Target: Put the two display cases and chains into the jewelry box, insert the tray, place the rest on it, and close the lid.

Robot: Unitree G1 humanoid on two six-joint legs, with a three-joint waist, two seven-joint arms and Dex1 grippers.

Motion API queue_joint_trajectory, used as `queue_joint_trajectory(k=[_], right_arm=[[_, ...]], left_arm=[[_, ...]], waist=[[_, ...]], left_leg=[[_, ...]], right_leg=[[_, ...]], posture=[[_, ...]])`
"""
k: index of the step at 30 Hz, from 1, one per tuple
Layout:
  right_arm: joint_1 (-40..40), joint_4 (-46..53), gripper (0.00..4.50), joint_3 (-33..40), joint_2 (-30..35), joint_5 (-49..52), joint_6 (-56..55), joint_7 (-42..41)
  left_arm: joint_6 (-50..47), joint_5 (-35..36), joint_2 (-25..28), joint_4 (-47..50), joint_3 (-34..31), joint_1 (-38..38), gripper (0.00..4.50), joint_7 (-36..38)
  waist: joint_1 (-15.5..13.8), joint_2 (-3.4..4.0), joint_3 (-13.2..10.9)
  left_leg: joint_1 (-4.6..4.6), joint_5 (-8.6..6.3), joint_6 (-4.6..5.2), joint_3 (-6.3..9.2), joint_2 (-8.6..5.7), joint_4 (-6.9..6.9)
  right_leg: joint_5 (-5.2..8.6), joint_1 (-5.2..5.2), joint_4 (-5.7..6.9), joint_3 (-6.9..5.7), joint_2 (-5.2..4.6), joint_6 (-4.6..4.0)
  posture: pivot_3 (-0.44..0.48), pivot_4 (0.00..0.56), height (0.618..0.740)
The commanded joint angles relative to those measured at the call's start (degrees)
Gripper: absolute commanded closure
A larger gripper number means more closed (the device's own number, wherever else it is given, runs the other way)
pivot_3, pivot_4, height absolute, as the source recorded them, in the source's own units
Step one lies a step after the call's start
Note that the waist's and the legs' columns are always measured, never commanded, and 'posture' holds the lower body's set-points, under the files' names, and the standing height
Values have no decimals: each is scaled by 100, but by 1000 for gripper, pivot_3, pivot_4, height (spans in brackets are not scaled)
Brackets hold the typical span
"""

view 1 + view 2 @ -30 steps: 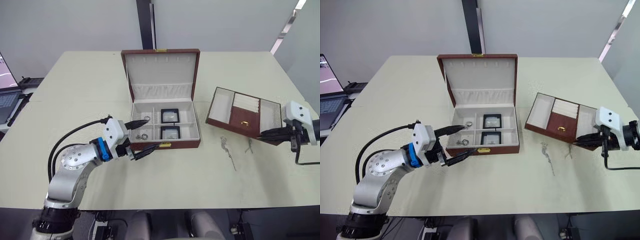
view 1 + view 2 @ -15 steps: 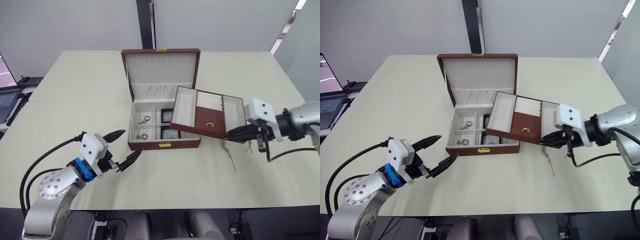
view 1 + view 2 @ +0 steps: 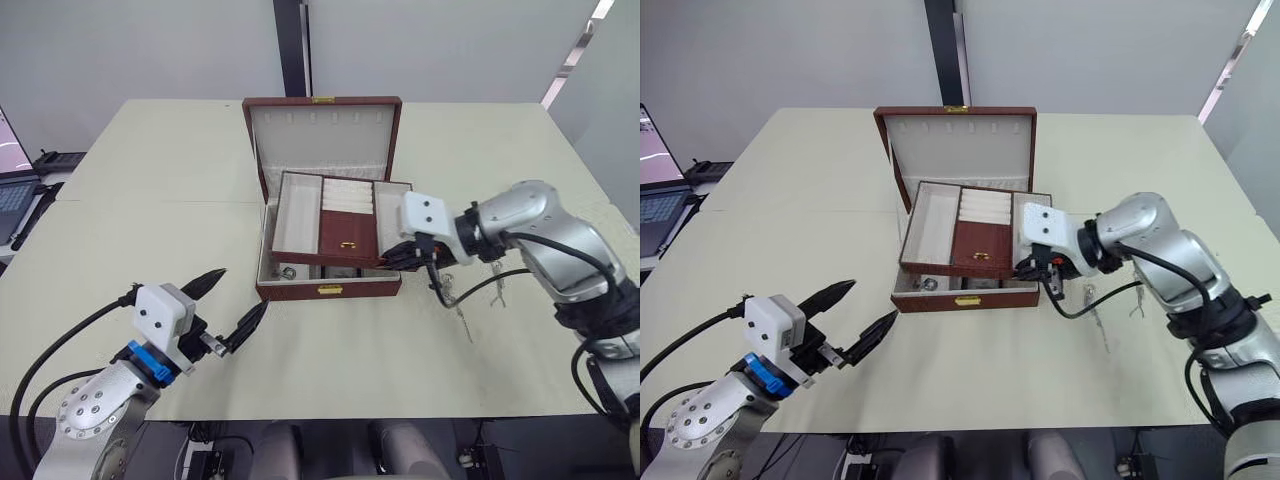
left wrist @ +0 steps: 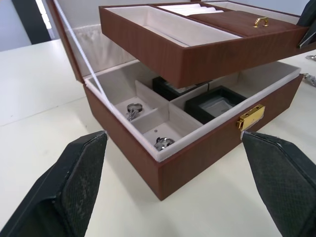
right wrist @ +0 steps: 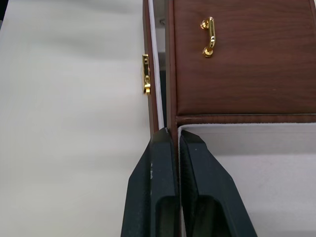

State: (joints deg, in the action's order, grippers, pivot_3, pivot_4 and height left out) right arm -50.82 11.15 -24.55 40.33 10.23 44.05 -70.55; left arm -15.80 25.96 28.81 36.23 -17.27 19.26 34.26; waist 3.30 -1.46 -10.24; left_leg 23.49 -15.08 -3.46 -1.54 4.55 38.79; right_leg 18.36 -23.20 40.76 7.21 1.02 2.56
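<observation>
The brown jewelry box (image 3: 330, 290) stands open at the table's middle, its lid (image 3: 320, 140) upright. Two black display cases (image 4: 217, 101) and chains (image 4: 132, 109) lie in its cream compartments. The brown tray (image 3: 345, 215) hangs tilted just above the box. My right gripper (image 3: 395, 258) is shut on the tray's front wall, and the right wrist view shows the fingers (image 5: 197, 163) pinching that wall. My left gripper (image 3: 240, 290) is open and empty, low over the table at the box's front left. Two thin pieces of jewelry (image 3: 462, 312) lie on the table right of the box.
A laptop (image 3: 12, 190) sits at the far left, off the table. A black post (image 3: 290, 50) rises behind the table. Bare cream tabletop (image 3: 150, 200) stretches left of the box.
My right gripper has carried the tray leftward from the table's right side to above the open box. My left gripper has drawn back from the box toward the front left.
</observation>
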Motion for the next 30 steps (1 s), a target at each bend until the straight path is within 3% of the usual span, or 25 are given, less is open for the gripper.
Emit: queue_joint_trajectory(k=[1, 12, 30], right_arm=[[-328, -60, 4493, -30, -154, -94, 25, 130], [-460, -306, 4493, -490, -188, -412, -303, -151], [-538, -752, 4493, -606, -483, -722, -532, -234]], left_arm=[[88, 38, -61, 312, -125, 62, 0, -144], [160, -24, -212, 434, -66, 265, 0, -364], [349, -105, -319, 487, -38, 538, 0, -409]], waist=[[-1, 0, 0], [0, -5, -1], [3, -6, -2]], left_leg=[[0, 0, 0, 0, 0, 0], [5, 0, 0, 4, -1, 0], [5, 0, 0, 4, -1, 0]], right_leg=[[0, 0, 0, -1, 0, 0], [1, -2, -2, -6, -2, -1], [2, -2, -2, -6, -2, -3]], posture=[[0, 150, 740], [0, 150, 740], [0, 150, 740]])
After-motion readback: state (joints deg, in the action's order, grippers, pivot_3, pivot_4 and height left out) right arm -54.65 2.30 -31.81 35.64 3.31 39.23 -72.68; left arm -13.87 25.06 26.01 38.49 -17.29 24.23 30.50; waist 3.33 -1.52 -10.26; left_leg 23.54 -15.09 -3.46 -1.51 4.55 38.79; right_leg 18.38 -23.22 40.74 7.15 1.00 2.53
